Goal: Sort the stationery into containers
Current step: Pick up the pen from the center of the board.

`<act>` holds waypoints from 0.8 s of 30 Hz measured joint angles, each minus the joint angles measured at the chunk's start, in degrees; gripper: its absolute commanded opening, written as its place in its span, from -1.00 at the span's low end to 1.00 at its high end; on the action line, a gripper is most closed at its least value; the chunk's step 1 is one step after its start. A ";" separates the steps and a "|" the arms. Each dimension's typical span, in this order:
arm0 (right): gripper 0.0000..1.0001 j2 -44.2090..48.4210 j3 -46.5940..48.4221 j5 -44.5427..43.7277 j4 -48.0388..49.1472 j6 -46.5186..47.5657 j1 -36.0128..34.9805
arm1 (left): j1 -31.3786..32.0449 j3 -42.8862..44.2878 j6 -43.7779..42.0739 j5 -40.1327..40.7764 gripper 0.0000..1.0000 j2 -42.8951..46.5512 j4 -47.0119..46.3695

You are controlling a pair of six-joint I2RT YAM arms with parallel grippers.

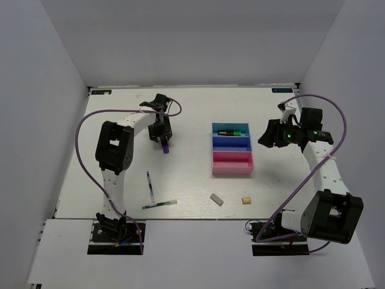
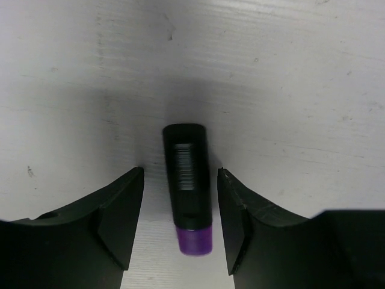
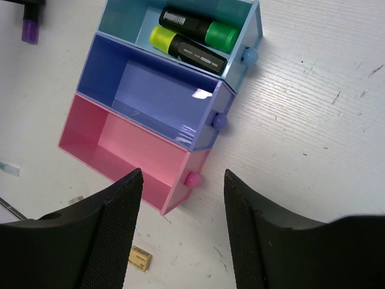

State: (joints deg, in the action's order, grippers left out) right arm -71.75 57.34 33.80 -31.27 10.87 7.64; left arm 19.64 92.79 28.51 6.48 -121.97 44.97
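Purple highlighter (image 2: 185, 174) lies flat on surface inside left claw (image 2: 180, 205) (gaps both sides). Green highlighter (image 3: 195, 25) and yellow highlighter (image 3: 189, 49) lie side by side in light blue tray (image 3: 120, 18), farthest from right claw (image 3: 181, 180); pink tray (image 3: 114, 150) nearest.

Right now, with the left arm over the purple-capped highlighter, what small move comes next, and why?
Probably close the left gripper: its jaws stand open on either side of the purple-capped highlighter, gaps showing on both sides, so nothing is gripped yet.
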 measured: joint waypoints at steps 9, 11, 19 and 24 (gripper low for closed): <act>0.22 0.00 0.00 0.24 -0.26 0.00 0.09 | 2.73 -0.17 0.07 3.04 0.15 -0.55 -0.20; 0.25 0.00 0.00 0.37 -0.26 -0.02 0.11 | 3.17 -0.59 0.46 4.13 0.13 -0.48 -0.52; 0.25 0.00 0.00 1.09 -0.31 -0.20 0.11 | 3.96 -8.13 1.88 6.86 -0.62 3.80 -5.70; 0.25 0.00 0.00 1.20 -0.31 -0.22 0.13 | 4.09 -8.52 1.57 5.77 -1.00 4.28 -6.58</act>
State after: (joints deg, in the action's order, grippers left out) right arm -71.75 57.34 35.00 -31.57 10.66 7.77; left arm 23.73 84.27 30.09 12.25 -117.69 38.39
